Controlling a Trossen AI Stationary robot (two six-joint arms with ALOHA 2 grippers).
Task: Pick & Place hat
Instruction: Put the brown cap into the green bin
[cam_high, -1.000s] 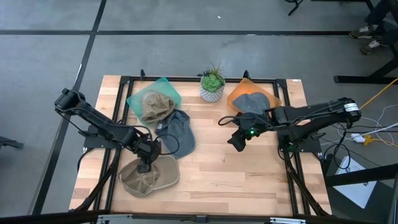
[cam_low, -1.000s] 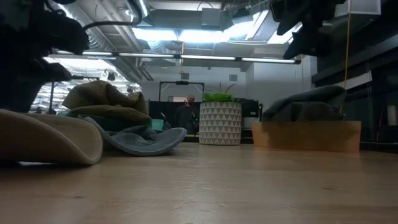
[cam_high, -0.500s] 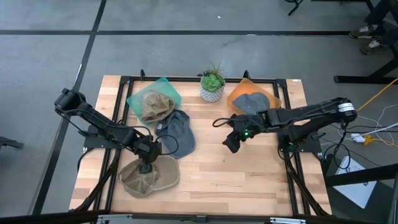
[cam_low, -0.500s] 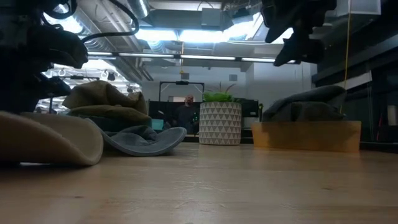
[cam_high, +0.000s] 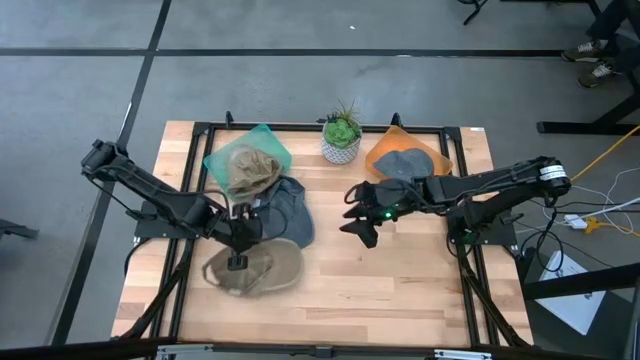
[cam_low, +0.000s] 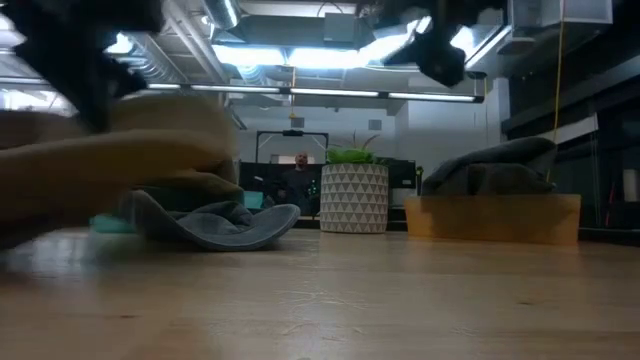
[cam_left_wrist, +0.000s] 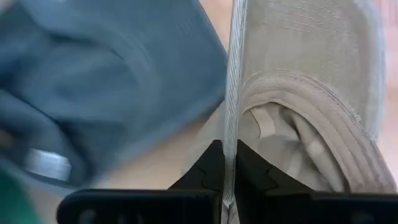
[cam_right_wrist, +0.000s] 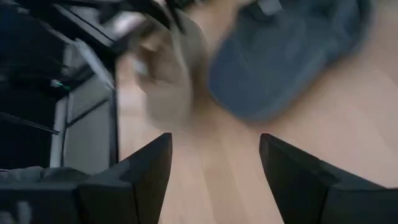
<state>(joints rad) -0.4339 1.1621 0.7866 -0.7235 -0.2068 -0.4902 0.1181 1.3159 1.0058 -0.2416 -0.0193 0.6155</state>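
A tan brimmed hat (cam_high: 255, 270) is near the table's front left, with my left gripper (cam_high: 238, 262) shut on its brim. In the low view the tan hat (cam_low: 110, 165) shows blurred and raised off the wood. A blue-grey hat (cam_high: 287, 208) lies flat just beyond it. An olive hat (cam_high: 250, 170) sits on a teal tray (cam_high: 214, 157), and a grey hat (cam_high: 403, 165) on an orange tray (cam_high: 380, 148). My right gripper (cam_high: 355, 226) hovers open above the table's middle, right of the blue-grey hat, touching nothing. My left gripper pinches the tan hat's brim edge (cam_left_wrist: 227, 163) between its two fingers (cam_left_wrist: 203, 172), one layer seen edge-on. It comes from above, pointing down. The hat hangs from the fingers with its hollow crown (cam_left_wrist: 298, 137) showing beside them.
A potted plant (cam_high: 342, 140) in a patterned white pot stands at the far middle between the two trays. Bare wood (cam_high: 400, 285) stretches across the near right half of the table. A black frame (cam_high: 200, 130) runs along the table's edges.
My left gripper has shut on the tan hat's brim and risen a little; the hat has come up off the table and shifted slightly toward the far right. My right gripper has moved toward the table's left, staying open.
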